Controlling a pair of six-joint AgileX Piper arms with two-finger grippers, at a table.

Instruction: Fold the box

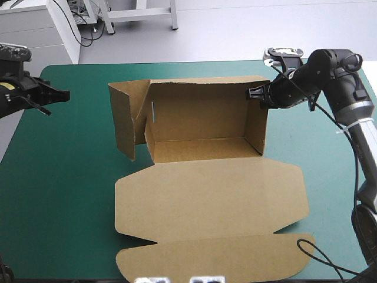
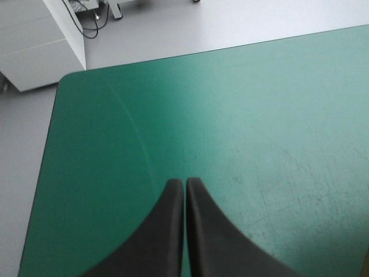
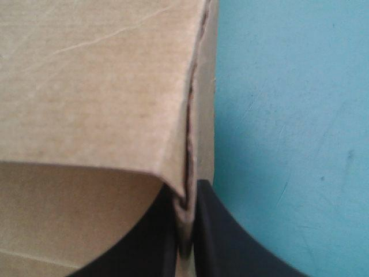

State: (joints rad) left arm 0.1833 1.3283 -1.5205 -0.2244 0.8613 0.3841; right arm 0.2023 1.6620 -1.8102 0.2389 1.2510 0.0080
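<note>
The brown box (image 1: 203,141) stands in the middle of the table as an open tray, with its back and right walls raised and its lid lying flat toward the near edge. At its left end a flap stands loose and leans outward. My right gripper (image 1: 254,93) is shut on the box's right wall near the far corner; the right wrist view shows the doubled board (image 3: 187,173) pinched between the black fingers (image 3: 216,231). My left gripper (image 1: 63,94) hovers shut over the teal-green cover well left of the box, with nothing in it (image 2: 185,183).
Bare teal-green cover (image 1: 70,177) lies left of the box and in a strip (image 1: 330,194) along its right. The table's far left corner (image 2: 63,78) shows ahead of my left gripper. A black cable loop (image 1: 312,250) lies at the near right.
</note>
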